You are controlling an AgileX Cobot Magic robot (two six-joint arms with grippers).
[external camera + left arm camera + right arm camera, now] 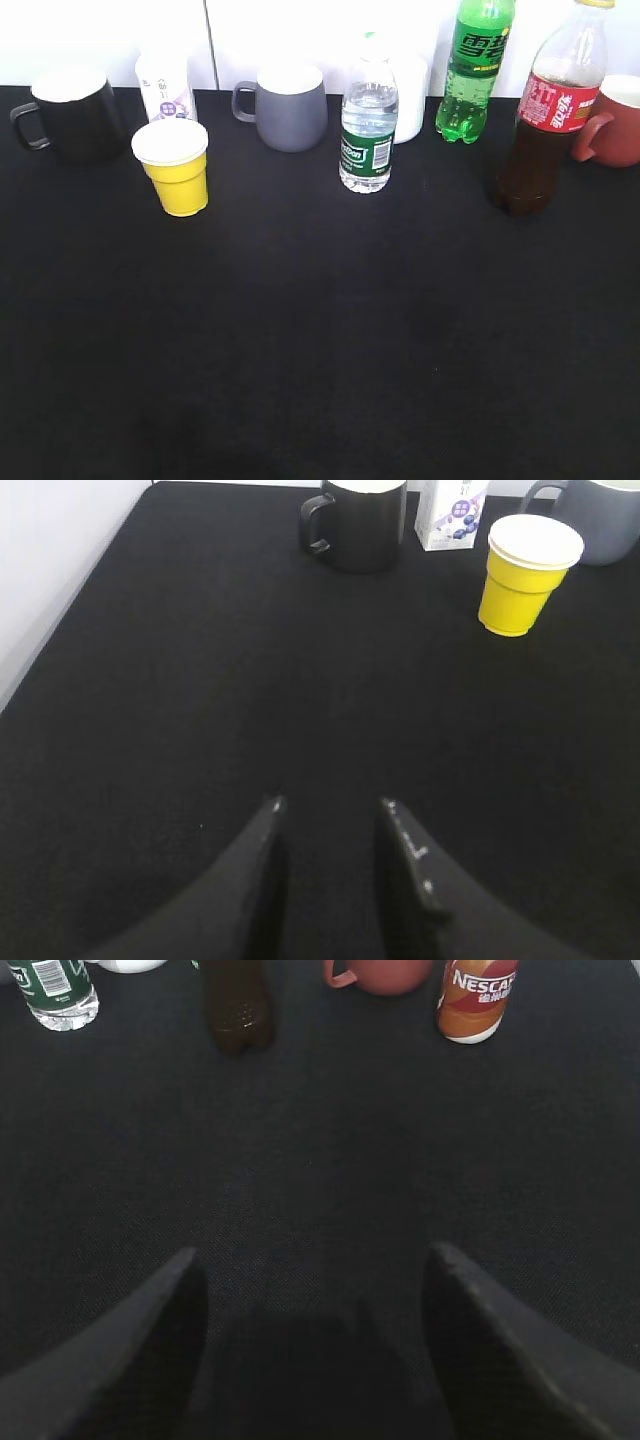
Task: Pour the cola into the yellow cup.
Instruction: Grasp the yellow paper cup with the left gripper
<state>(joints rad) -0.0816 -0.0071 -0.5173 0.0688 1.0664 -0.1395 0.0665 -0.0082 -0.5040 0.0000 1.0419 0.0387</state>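
The cola bottle (545,115), with dark drink, a red label and a yellowish cap, stands upright at the back right of the black table. Its base also shows in the right wrist view (238,1005). The yellow cup (177,167) stands upright at the back left, and shows in the left wrist view (525,572). My left gripper (330,805) is open and empty over bare table, well short of the cup. My right gripper (312,1252) is wide open and empty, well short of the cola. Neither gripper shows in the exterior view.
Along the back stand a black mug (68,112), a small white carton (165,85), a grey mug (288,103), a water bottle (367,128), a green soda bottle (474,68) and a dark red mug (618,122). A Nescafe bottle (477,998) stands at the right.
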